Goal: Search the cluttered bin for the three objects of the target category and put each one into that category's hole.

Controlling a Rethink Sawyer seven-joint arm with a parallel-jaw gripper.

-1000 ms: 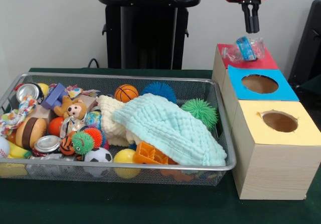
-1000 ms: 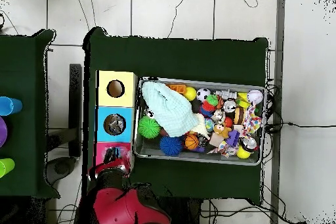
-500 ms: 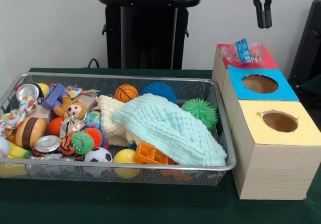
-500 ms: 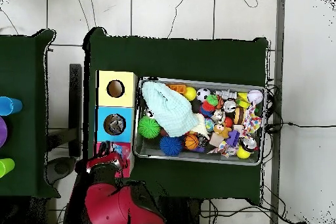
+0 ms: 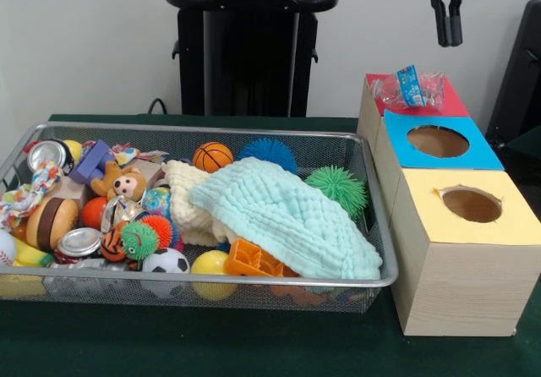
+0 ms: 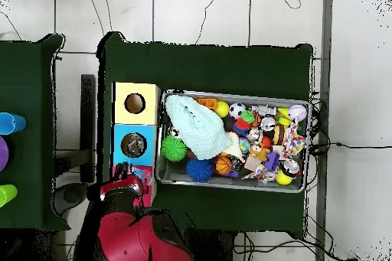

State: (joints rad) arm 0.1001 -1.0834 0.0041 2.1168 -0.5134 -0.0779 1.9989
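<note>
Plastic bottle atop red box, end effector raised above

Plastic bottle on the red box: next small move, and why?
Probably come back down and nudge the crushed plastic bottle into the hole. It lies across the red box top, apparently not dropped in, while the gripper hangs above it holding nothing, fingers close together. Otherwise, head to the bin for the next item.

A plain white wall backs the green-covered table.
</note>
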